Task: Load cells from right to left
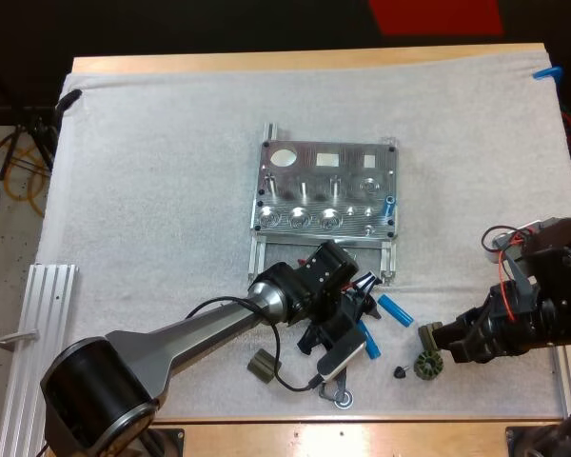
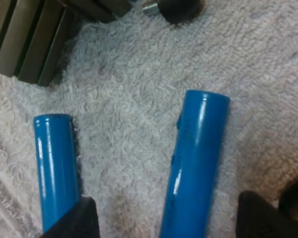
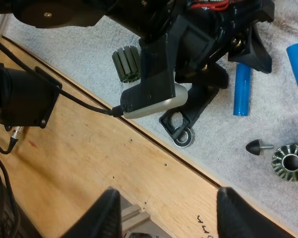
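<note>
high view: metal fixture [image 1: 325, 188] sits mid-mat on the white mat [image 1: 152, 171]. one seated cell [image 1: 389, 204], blue, stands at the fixture's 3 o'clock edge. the front-row pockets from there toward 9 o'clock look empty.

judgement: first cell on the right end is loaded and the rest is not yet done, so this is early in the task.

two more blue cells lie flat at 5 o'clock from the fixture: outer loose cell [image 1: 395, 309], and inner loose cell [image 1: 366, 338] at its 7 o'clock. left gripper [image 1: 364, 307] hovers low over the pair.

left wrist view: left fingers [image 2: 77, 220] stand wide apart, holding nothing. bracketed cell [image 2: 194, 163] lies between them, touched by neither. neighbour cell [image 2: 55, 168] lies just beside one finger, on its outer side. cannot match these two to the high-view names with certainty.

judgement: next pick is the bracketed cell, and the jaws only need to close on it.

right gripper [image 1: 436, 340] waits at 4 o'clock from the fixture, just beside a ribbed part [image 1: 426, 365] and a small dark cone [image 1: 400, 371]. right wrist view: right fingers [image 3: 107, 213] wide apart, empty, over bare wood. second ribbed part [image 1: 262, 366] lies at 7 o'clock from the fixture.
</note>
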